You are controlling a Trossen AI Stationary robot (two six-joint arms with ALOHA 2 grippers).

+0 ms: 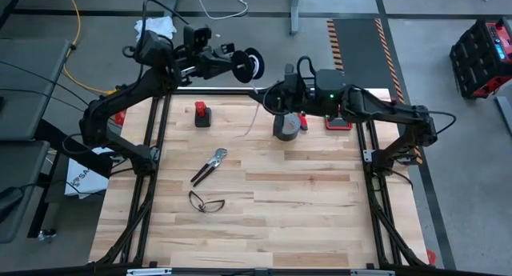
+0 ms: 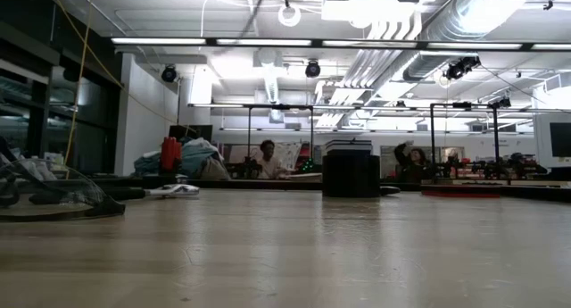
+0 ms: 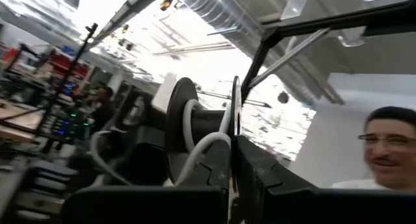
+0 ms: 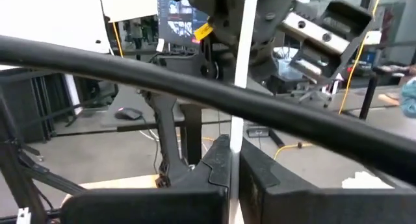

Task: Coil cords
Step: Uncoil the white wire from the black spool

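1. Pale wooden planks make up the table [image 1: 304, 204], framed by dark rails; beyond its far edge lies grey floor with a yellow cable [image 1: 74, 28].
2. Left gripper [image 1: 237, 62] is raised past the table's far edge, its fingers [image 3: 214, 165] pinching a small black spool [image 1: 253, 64] by one flange.
3. A thin white cord [image 3: 195, 130] is wound around the spool's core in the left wrist view, with a loop running down between the flanges toward the fingers.
4. From the spool, the cord runs across to the right gripper [image 1: 270, 94], which sits over the table's far edge near the middle.
5. Right gripper's fingers [image 4: 218, 162] are pressed together on the cord, which shows as a taut white line rising from between them in the right wrist view.
6. Just beside the right gripper stands a grey tape roll [image 1: 286, 126] on the table.
7. Farther out lie a red and black object [image 1: 202, 114], pliers [image 1: 210, 165] and safety glasses [image 1: 206, 202].
8. A person [image 3: 383, 149] shows in the room behind.
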